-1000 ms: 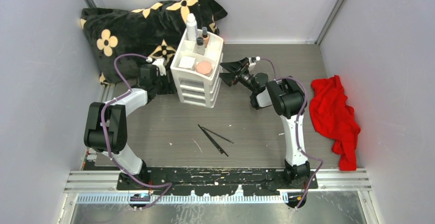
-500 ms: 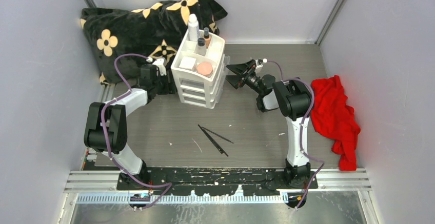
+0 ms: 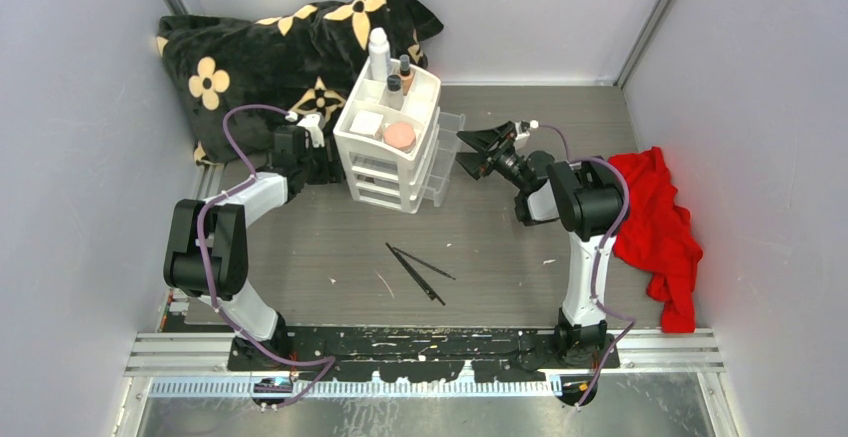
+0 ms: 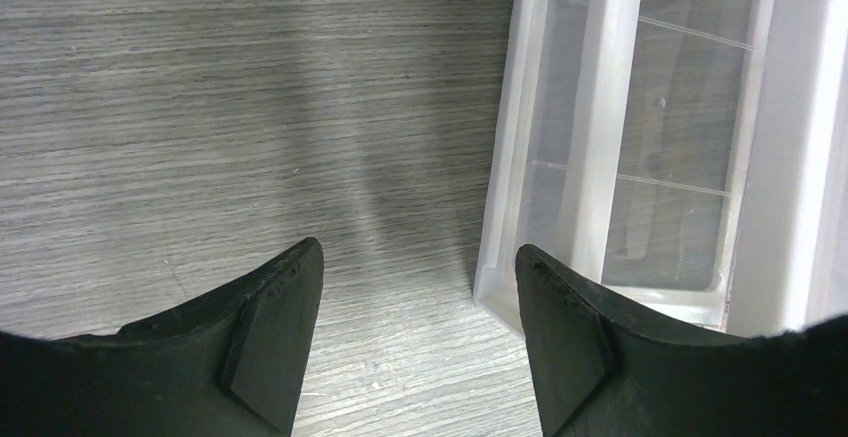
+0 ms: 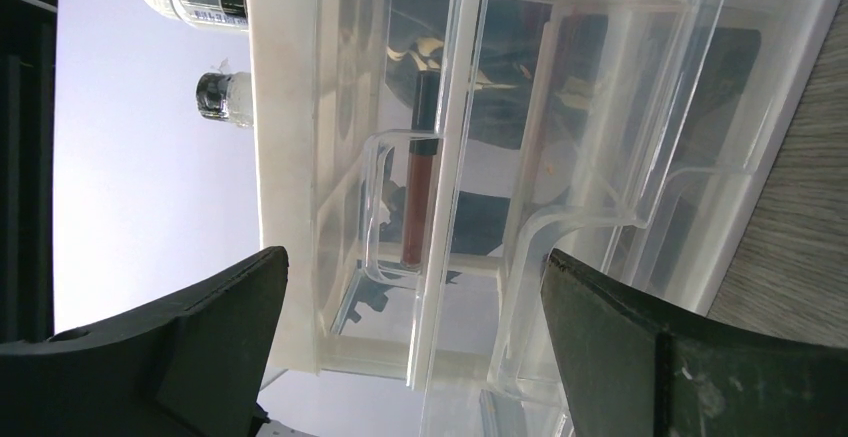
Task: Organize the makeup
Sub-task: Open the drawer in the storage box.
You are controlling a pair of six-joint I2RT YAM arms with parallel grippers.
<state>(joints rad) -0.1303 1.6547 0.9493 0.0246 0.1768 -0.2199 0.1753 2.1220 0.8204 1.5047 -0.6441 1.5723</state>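
Right gripper point(image 3: 480, 150): spread, empty — facing the pulled-out drawer point(image 3: 446, 153).
Left gripper point(image 4: 415, 269): spread, empty, beside drawer unit point(image 3: 378, 173).
Pencils point(image 3: 418, 270): likely next — pinch mid-shaft, fingers low.

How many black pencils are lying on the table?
2. One black pencil lies on the table in front of the drawer unit; the second black pencil splays from its far end, forming a V. Drawers could hide more.

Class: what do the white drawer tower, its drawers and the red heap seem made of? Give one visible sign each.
White drawer tower: opaque plastic, likely; moulded walls. Clear drawers: transparent glossy plastic; a dark red tube shows through. Crumpled red cloth: soft fabric, probably; lies in folds.
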